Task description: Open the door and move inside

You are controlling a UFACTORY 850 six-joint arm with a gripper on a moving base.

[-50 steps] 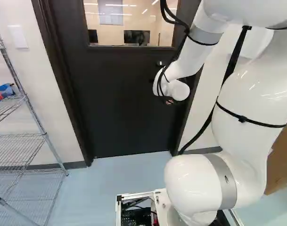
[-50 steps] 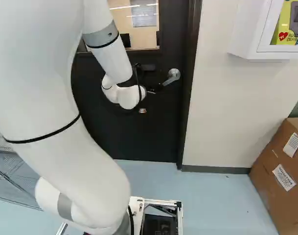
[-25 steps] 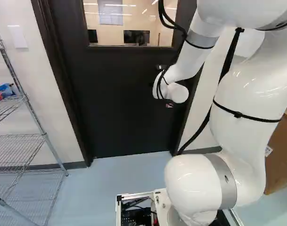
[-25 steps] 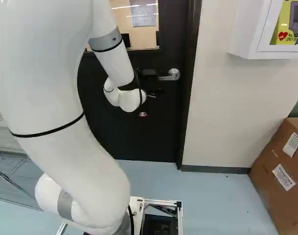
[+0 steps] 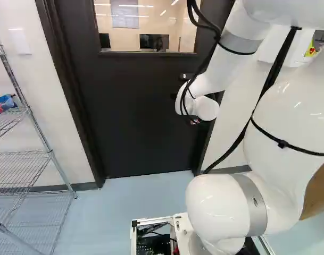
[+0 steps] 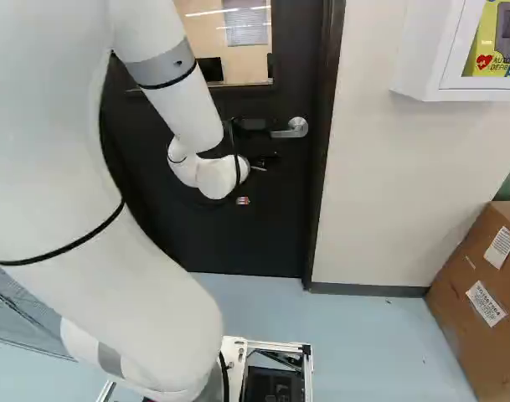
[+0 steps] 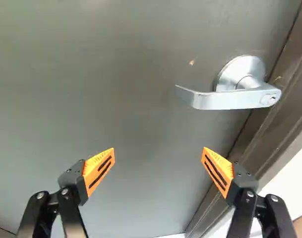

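- While the claw (image 6: 261, 163) was held spread, the closed door (image 5: 135, 117) was faced.
- The lever handle (image 7: 235, 99) was mounted near the door's side edge, untouched.

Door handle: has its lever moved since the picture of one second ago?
Yes, upward. In the right base view the lever then sloped down from its round plate; against that plate, it now stands about level.

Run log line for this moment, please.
door closed | lever handle level, untouched | end effector open, empty, facing door, handle ahead and off to one side | next, probably: line up with handle
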